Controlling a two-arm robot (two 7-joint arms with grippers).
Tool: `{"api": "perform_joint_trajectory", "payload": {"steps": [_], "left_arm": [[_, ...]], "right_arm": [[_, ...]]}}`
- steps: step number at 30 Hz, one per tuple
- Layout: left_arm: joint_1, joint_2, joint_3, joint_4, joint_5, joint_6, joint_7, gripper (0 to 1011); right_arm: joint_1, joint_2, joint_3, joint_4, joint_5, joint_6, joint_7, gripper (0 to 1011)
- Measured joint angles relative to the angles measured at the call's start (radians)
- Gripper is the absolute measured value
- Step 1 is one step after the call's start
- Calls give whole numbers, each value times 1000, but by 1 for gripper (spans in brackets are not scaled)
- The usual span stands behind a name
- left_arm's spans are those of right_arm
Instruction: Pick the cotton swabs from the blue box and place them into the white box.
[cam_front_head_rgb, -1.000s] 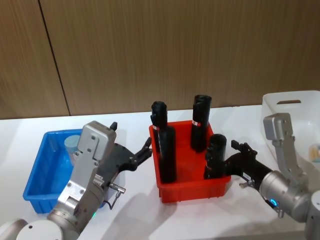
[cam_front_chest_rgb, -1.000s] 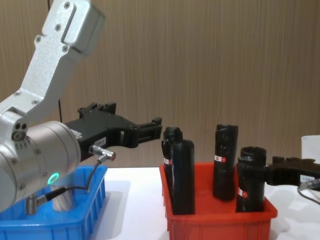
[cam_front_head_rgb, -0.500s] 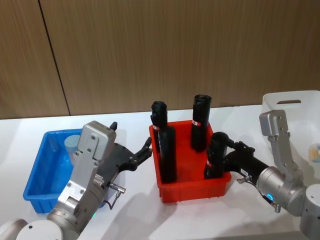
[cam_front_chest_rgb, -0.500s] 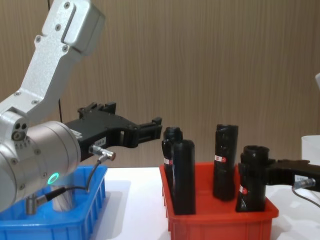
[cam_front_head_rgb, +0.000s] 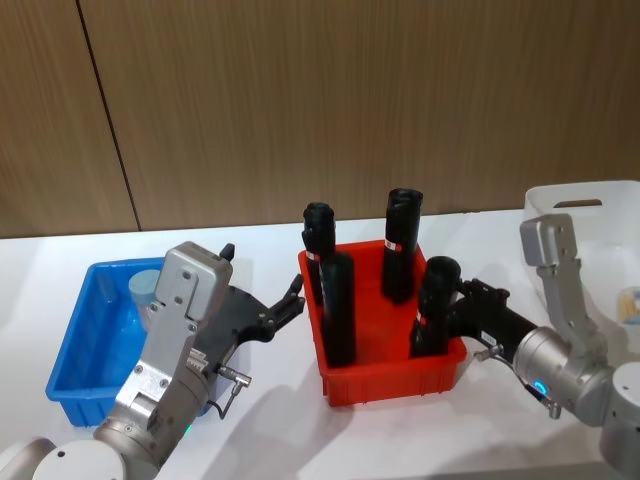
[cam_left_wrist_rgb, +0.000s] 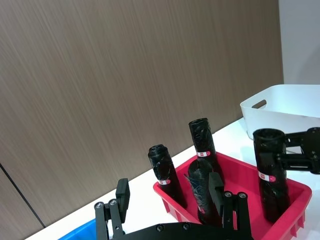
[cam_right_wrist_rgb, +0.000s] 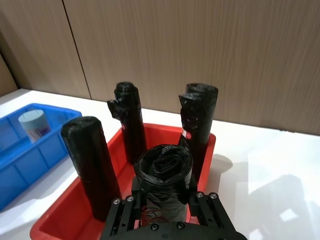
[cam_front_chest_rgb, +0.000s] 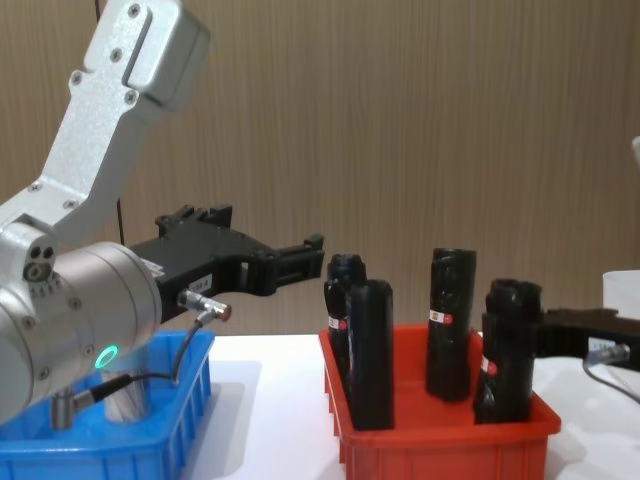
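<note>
The red rectangular plastic bin (cam_front_head_rgb: 392, 362) has been dragged slightly right with the black roll (cam_front_head_rgb: 433, 307) clamped by the right hand (cam_front_head_rgb: 452, 309). The left hand (cam_front_head_rgb: 285, 303) is held open above the desk (cam_front_head_rgb: 270, 420). One clear cotton swab tub (cam_front_head_rgb: 145, 290) sits in the bright blue ribbed bin (cam_front_head_rgb: 78, 345).

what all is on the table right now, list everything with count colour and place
cotton swabs: one tub seen, clear with pale blue-grey lid, far end of the blue box
blue box: one, bright blue, table's left
red bin: one, red, centre
black rolls: four, black with red-white labels, upright in the red bin
white box: one, white, table's right, partly seen
left gripper: black, open, between blue box and red bin
right gripper: black, around the right-hand front roll
</note>
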Motion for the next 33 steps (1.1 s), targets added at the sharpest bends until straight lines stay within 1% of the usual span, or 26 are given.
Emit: {"api": "perform_joint_trajectory", "payload": {"steps": [5, 9, 12, 16, 22, 23, 28, 33], "left_arm": [[0, 0, 0, 0, 0, 0, 0, 1004], [0, 0, 0, 0, 0, 0, 0, 1004], [0, 0, 0, 0, 0, 0, 0, 1004], [0, 0, 0, 0, 0, 0, 0, 1004], [0, 0, 0, 0, 0, 0, 0, 1004], [0, 0, 0, 0, 0, 0, 0, 1004], [0, 0, 0, 0, 0, 0, 0, 1004], [0, 0, 0, 0, 0, 0, 0, 1004]], "right_arm": [[-3, 4, 3, -29, 4, -1, -1, 478], [-5, 10, 9, -73, 7, 0, -5, 462], [-5, 13, 13, -94, 10, 1, -9, 448], [0, 22, 25, -142, 11, 6, -22, 431], [15, 36, 45, -184, 10, 14, -52, 412], [15, 36, 45, -184, 10, 14, -52, 413], [37, 50, 69, -200, 2, 18, -91, 413], [58, 63, 90, -197, -7, 19, -123, 412]]}}
